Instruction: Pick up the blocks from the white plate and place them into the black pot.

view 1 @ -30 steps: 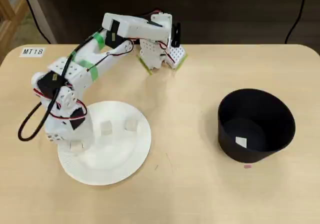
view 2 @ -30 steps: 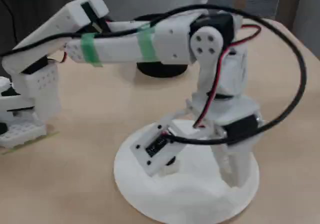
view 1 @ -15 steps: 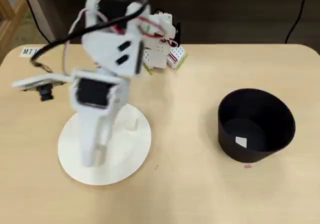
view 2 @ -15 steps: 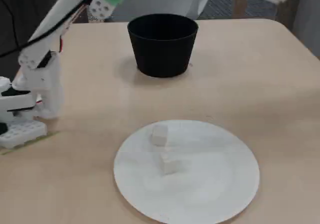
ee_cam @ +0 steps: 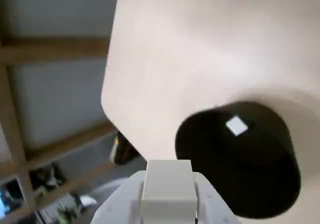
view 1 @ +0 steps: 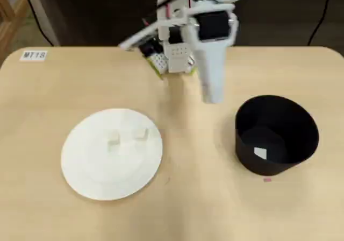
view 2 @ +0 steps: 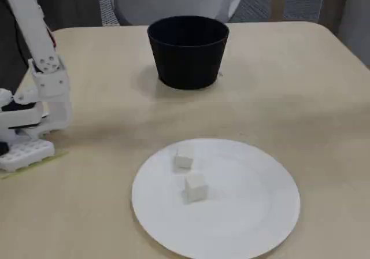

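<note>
The white plate [view 1: 86, 168] lies at the front left in the overhead view and carries two pale blocks [view 1: 114, 140] [view 1: 141, 135]; the fixed view shows the plate [view 2: 248, 213] and both blocks [view 2: 184, 156] [view 2: 195, 187] too. The black pot [view 1: 301, 128] stands to the right with one block [view 1: 260, 153] on its floor, and it also shows in the wrist view [ee_cam: 236, 126]. My gripper [view 1: 212, 93] hangs above the table between plate and pot, nearer the pot. In the wrist view it [ee_cam: 168, 196] looks shut on a pale block [ee_cam: 168, 181].
The arm's base [view 2: 26, 149] stands at the table's edge, opposite the plate side. A small label [view 1: 33, 55] lies at the table's far left corner in the overhead view. Bare tabletop [view 1: 199, 160] lies between plate and pot.
</note>
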`<state>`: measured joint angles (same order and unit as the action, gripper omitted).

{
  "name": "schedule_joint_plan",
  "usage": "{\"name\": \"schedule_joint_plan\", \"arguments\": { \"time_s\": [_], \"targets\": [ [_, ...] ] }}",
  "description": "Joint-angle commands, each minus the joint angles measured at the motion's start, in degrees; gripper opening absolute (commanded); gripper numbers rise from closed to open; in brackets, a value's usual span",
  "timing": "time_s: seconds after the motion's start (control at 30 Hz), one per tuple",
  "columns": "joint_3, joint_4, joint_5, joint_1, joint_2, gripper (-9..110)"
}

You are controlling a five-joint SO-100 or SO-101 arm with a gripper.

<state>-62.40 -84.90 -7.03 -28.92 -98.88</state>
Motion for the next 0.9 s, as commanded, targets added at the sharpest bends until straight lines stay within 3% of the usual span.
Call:
{"name": "schedule_joint_plan", "arguments": {
  "time_s": [0.0,0.27,0.73,0.8,0.87],
  "targets": [
    [-6.2,8.9,-1.6,-9.0,-2.6,-3],
    [-19.4,19.5,-2.9,-14.5,-3.5,-3],
    [-34.5,30.6,-1.1,-10.8,-2.5,-1],
    [-36.7,30.5,-3.0,-10.7,-3.8,18],
    [-39.6,31.7,-2.5,-10.5,-5.8,29]
  ]
}}
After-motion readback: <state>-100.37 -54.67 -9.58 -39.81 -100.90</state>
